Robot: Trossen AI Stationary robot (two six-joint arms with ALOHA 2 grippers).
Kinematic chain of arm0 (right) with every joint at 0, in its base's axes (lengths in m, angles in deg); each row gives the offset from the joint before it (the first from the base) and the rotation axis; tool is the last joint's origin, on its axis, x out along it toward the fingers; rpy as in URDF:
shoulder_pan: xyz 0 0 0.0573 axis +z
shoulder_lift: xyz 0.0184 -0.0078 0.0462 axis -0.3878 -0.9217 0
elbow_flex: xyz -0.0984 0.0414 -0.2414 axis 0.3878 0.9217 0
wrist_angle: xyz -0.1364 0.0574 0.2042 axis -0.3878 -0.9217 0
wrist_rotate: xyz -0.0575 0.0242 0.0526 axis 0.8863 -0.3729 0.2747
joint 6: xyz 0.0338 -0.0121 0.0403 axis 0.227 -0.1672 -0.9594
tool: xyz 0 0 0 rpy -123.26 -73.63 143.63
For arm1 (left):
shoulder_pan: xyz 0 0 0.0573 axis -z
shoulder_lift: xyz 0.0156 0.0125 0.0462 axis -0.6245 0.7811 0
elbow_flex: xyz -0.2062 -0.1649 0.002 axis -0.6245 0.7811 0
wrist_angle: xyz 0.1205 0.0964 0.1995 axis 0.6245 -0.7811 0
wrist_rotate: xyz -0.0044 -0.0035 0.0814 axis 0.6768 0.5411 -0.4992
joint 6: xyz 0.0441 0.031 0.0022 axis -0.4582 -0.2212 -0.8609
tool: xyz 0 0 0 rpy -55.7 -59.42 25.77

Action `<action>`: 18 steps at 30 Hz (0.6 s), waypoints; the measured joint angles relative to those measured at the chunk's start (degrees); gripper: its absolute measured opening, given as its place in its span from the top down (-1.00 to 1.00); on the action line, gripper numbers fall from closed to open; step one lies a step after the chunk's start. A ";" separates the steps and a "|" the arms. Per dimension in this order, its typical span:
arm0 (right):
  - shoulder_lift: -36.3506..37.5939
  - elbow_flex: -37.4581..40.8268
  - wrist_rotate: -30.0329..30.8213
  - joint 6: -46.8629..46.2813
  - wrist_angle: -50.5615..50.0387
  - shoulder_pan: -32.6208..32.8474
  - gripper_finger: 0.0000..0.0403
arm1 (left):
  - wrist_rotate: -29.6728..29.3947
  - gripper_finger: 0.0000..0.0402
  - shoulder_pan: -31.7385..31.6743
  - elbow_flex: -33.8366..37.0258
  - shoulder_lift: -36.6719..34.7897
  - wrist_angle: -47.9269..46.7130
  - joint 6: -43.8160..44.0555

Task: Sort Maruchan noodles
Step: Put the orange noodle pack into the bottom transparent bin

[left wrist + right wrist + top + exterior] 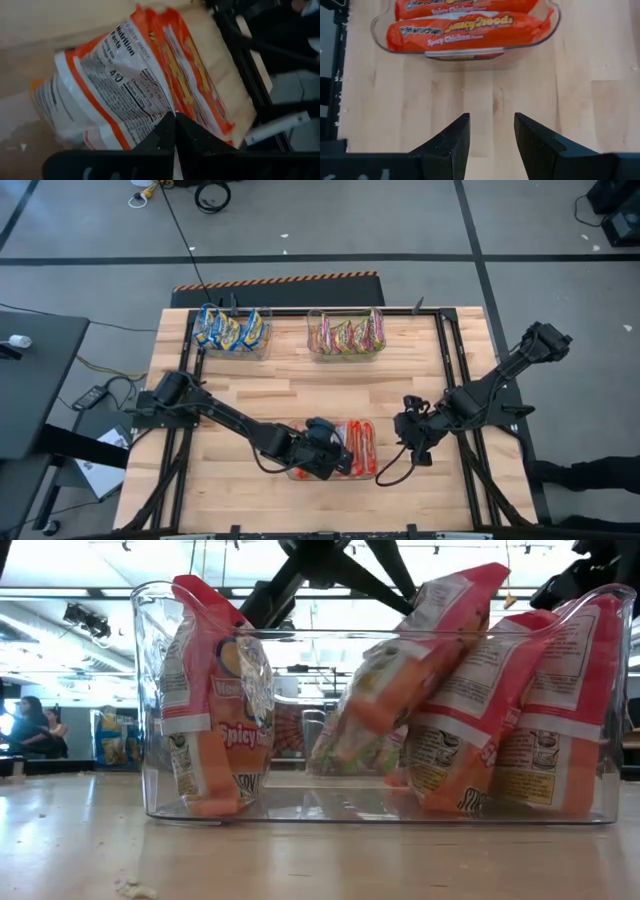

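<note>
The orange noodle packets (358,448) stand in the clear bin (145,690) at the bench's (260,395) near edge, several leaning. The left gripper (322,448) hovers over them, jaws pressed together, holding a tilted packet; nudging could topple the leaners. The right gripper (491,132) waits beside the bin, jaws spread and empty.

Grey tiled floor (400,220) with dark seams all round, black-and-yellow hazard strip (275,280) at 12 o'clock, dark grey desk (35,380) at 9.
</note>
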 joint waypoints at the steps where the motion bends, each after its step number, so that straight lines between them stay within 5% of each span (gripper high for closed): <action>1: 0.00 0.00 -0.01 -0.15 0.01 0.21 0.21 | 1.09 0.90 -0.12 0.00 0.00 0.04 -0.47; 10: 3.54 -1.14 -2.67 -7.06 -2.20 -0.02 0.21 | 2.92 0.48 -0.78 0.00 0.00 0.07 -9.44; 18: 11.63 -1.42 3.63 -10.25 -9.88 -0.14 0.21 | 11.86 0.42 -3.29 -0.02 -1.76 -2.22 -14.95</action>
